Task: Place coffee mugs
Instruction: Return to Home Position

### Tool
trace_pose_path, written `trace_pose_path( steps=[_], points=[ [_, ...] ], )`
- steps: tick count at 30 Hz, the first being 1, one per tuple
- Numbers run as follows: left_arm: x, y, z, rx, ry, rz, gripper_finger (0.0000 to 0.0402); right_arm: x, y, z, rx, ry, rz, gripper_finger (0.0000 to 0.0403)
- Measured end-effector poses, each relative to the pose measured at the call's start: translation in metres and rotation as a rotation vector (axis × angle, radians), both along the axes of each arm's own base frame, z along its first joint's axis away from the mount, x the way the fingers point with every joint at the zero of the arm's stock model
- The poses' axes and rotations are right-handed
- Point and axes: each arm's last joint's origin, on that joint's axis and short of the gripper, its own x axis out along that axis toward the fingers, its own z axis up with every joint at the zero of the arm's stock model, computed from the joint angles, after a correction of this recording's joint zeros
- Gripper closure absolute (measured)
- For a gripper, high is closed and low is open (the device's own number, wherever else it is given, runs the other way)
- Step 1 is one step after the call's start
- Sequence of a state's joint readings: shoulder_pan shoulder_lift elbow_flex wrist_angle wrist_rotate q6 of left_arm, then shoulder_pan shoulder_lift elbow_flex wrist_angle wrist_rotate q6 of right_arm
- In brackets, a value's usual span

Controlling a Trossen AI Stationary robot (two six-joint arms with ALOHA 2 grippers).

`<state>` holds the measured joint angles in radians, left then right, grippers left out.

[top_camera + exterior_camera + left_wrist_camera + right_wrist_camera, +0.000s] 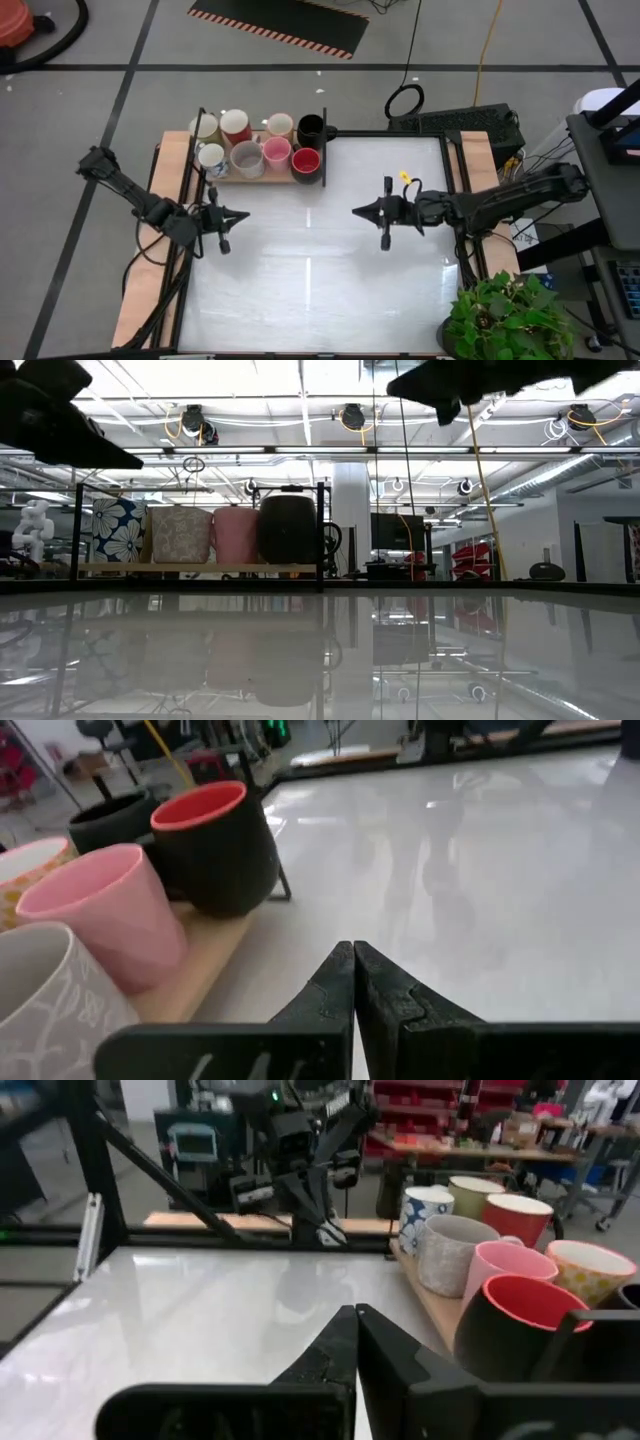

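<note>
You have eight coffee mugs, all standing on the wooden shelf point(262, 178) at the far edge of the table point(320, 280), in two rows of four. Back row: tan mug point(205, 127), red mug point(236, 125), cream mug point(279, 125), black mug point(311, 128). Front row: white flowered mug point(211, 155), grey mug point(247, 158), pink mug point(276, 152), red-lined black mug point(306, 162). Left gripper point(245, 214): fingers pressed together, empty, raised over the table near the shelf's front. Right gripper point(355, 211): fingers together, empty, raised over mid-table, facing the left one, well apart.
</note>
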<state>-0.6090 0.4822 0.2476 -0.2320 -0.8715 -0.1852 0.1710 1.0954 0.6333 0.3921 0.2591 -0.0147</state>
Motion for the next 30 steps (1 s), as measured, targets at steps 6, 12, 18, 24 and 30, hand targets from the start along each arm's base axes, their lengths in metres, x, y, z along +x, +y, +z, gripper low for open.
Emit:
trace_pose_path(
  steps=[6,12,18,24,30],
  points=[
    [-0.004,0.003,-0.005,0.023,-0.056,-0.033,0.0396,-0.014,-0.003,-0.031,0.023,-0.089,0.028,0.0403],
    [-0.004,0.003,-0.011,0.020,-0.160,-0.052,0.0396,-0.025,-0.001,-0.058,0.078,-0.083,0.144,0.0403],
    [-0.003,0.004,-0.025,0.034,-0.250,-0.061,0.0396,-0.025,-0.002,-0.071,0.072,-0.119,0.197,0.0403],
    [-0.001,0.007,-0.026,-0.051,-0.269,-0.064,0.0396,-0.020,-0.006,-0.084,0.040,-0.055,0.193,0.0403],
    [0.000,0.010,-0.032,-0.102,-0.227,-0.070,0.0396,-0.012,-0.010,-0.095,0.015,-0.047,0.169,0.0403]
  ],
)
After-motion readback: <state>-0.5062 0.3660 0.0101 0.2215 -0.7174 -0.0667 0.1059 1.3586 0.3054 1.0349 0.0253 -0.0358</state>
